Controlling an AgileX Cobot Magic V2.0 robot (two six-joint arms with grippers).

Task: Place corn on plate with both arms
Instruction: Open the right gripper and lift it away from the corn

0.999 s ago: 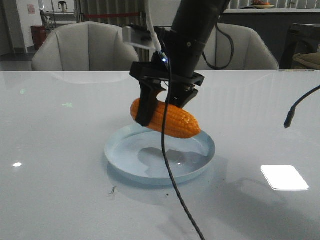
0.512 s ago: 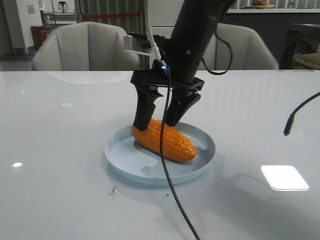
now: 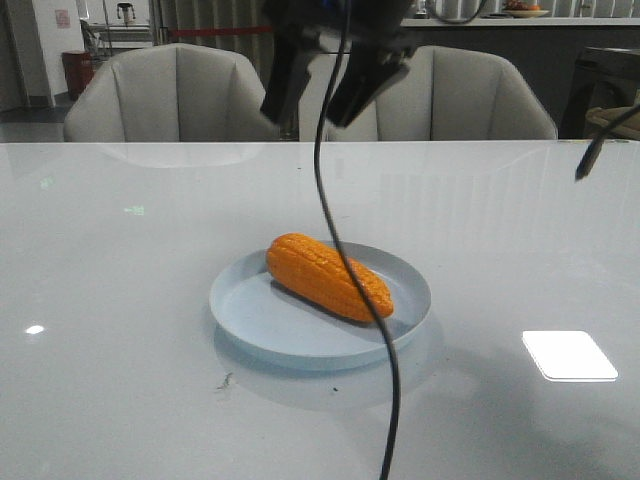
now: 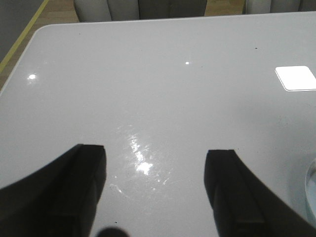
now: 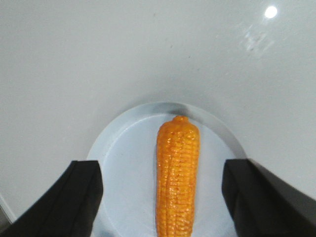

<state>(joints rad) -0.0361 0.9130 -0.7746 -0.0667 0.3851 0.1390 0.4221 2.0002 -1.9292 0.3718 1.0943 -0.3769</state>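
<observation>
From my station I take the plate [image 3: 250, 312] as my landmark; it sits on the white table [image 3: 110, 300], pale blue and round, its near rim toward the camera in the front view; a black cable [image 3: 350, 280] hangs in front of it, crossing its near edge. The corn [image 3: 328, 276] lies inside the plate, resting on its floor, lengthwise at a slant with its blunt end toward the plate's left side and its tapered end toward the right; nothing grips it. Straight above the plate, well clear of the cob, I see the right gripper [image 3: 318, 85] at the top of the front view, its two black fingers spread apart and empty; in the right wrist view the cob [image 5: 177, 173] lies between the two parted fingers [image 5: 74, 197] but far below them, on the plate [image 5: 123, 163]. The left gripper [image 4: 153, 192] (seen only by its own wrist camera) is also spread wide, holding nothing, over bare table [image 4: 148, 74] with only a sliver of the plate's rim [image 4: 312, 182] at the picture's edge. Beyond the plate, past the table's far edge, stand pale chairs [image 3: 170, 95].
</observation>
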